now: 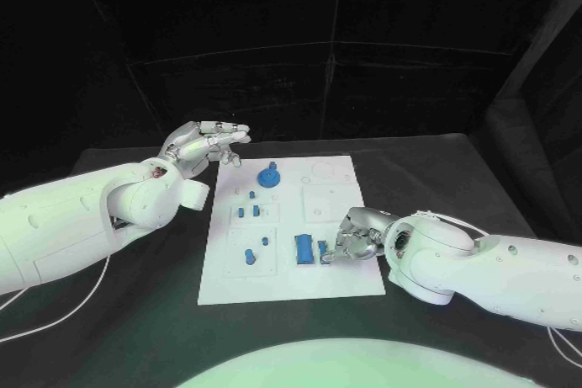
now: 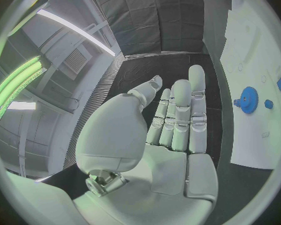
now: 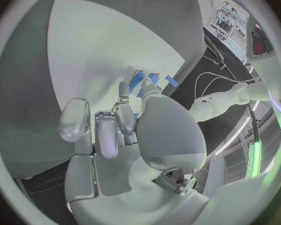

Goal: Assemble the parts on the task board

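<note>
Reaching in at near right edge of task board (image 1: 291,283): right hand (image 1: 349,239), fingers curling down beside blue rectangular block (image 1: 304,249); touching or pinching a small blue piece (image 1: 324,252) just next to block, cannot tell which from head view; showing same in right wrist view, fingertips (image 3: 123,91) sitting against blue pieces (image 3: 147,81) on white plate, grip unclear; hovering off far left corner of board: left hand (image 1: 208,142), fingers loosely spread, holding nothing; confirming in left wrist view, left hand (image 2: 172,130) flat and apart, palm bare; lying on far part of board: blue gear (image 1: 269,179), seen also as gear (image 2: 248,100) near left hand; standing mid-board: small blue pegs (image 1: 249,210); sitting near-left on board: another small peg (image 1: 250,256); judging step as seating small piece beside block, task partly done, several parts loose; risking: piece slipping from weak fingertip hold and skidding off board edge, being so near; risking also: curled fingers nudging block out of its seat while pressing; left hand idle, so board possibly sliding under sideways push
</note>
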You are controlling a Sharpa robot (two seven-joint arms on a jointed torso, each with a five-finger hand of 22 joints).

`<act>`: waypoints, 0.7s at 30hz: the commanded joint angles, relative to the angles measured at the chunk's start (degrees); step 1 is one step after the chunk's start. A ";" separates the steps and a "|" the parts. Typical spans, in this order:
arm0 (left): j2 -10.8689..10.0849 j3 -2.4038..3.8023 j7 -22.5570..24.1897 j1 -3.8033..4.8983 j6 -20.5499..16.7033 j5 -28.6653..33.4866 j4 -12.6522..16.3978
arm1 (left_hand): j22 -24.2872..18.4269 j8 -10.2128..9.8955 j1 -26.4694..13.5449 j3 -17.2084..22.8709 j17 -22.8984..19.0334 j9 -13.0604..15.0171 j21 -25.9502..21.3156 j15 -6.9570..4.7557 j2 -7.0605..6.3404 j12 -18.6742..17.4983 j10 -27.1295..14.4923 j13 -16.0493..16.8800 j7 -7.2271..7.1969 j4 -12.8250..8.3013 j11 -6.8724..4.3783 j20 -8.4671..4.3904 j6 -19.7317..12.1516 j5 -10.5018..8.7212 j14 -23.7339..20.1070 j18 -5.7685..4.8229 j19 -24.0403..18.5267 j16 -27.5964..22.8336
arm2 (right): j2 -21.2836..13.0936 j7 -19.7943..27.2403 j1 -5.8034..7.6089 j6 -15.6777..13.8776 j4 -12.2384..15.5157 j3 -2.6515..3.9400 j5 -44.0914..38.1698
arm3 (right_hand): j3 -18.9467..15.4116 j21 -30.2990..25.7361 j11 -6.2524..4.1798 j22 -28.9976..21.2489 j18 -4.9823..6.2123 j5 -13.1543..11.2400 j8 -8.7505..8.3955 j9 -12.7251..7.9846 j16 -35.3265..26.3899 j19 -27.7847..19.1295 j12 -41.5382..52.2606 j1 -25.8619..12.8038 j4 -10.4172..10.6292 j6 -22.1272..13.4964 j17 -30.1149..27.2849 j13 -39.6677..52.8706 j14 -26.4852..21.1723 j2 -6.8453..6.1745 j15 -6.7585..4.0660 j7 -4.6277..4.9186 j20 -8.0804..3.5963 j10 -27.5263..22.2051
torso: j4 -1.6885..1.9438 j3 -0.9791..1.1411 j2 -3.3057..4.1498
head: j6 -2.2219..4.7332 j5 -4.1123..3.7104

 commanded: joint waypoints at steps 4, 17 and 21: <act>0.05 0.02 0.15 0.07 0.78 0.05 0.06 | -0.08 0.29 0.33 -0.33 -0.11 -0.04 -0.23 0.03 0.60 0.42 -0.41 -0.10 0.06 -0.12 0.12 0.31 -0.49 0.15 -0.47 0.32 -0.10 -0.23 | 0.27 0.84 0.07 1.82 -0.75 0.01 -1.19 | -0.14 0.03 0.22 -0.01 -0.26 0.41 -0.03 0.07 0.04 -0.31 -0.35 0.72 -0.46 -0.35 6.76 0.09 4.32 0.34 -0.26 0.13 -0.03 0.05 | 0.11 0.00 0.08 | 0.01 0.04; 0.08 0.02 0.18 0.07 0.75 0.05 0.02 | -0.08 0.29 0.33 -0.33 -0.11 -0.04 -0.23 0.03 0.60 0.42 -0.41 -0.10 0.06 -0.12 0.12 0.31 -0.49 0.15 -0.47 0.32 -0.10 -0.23 | 1.98 0.22 0.07 1.94 -2.83 0.01 -1.89 | -0.83 0.05 0.20 0.09 -0.27 0.94 0.03 0.30 0.06 -0.29 -0.33 2.22 -1.28 -0.27 6.83 0.19 4.33 1.51 -0.27 0.09 -0.03 0.08 | 0.10 -0.03 0.05 | -0.33 0.13; 0.11 0.02 0.19 0.07 0.75 0.05 0.00 | -0.08 0.29 0.33 -0.33 -0.11 -0.04 -0.23 0.03 0.60 0.42 -0.41 -0.10 0.06 -0.12 0.12 0.31 -0.49 0.15 -0.47 0.32 -0.10 -0.23 | 2.24 0.33 0.07 1.09 -2.94 0.01 -2.26 | -0.96 0.06 0.19 0.11 -0.27 1.05 0.04 0.33 0.04 -0.28 -0.34 2.47 -1.43 -0.27 6.80 0.20 4.33 1.70 -0.27 0.09 -0.03 0.08 | 0.09 -0.03 0.04 | -0.30 0.22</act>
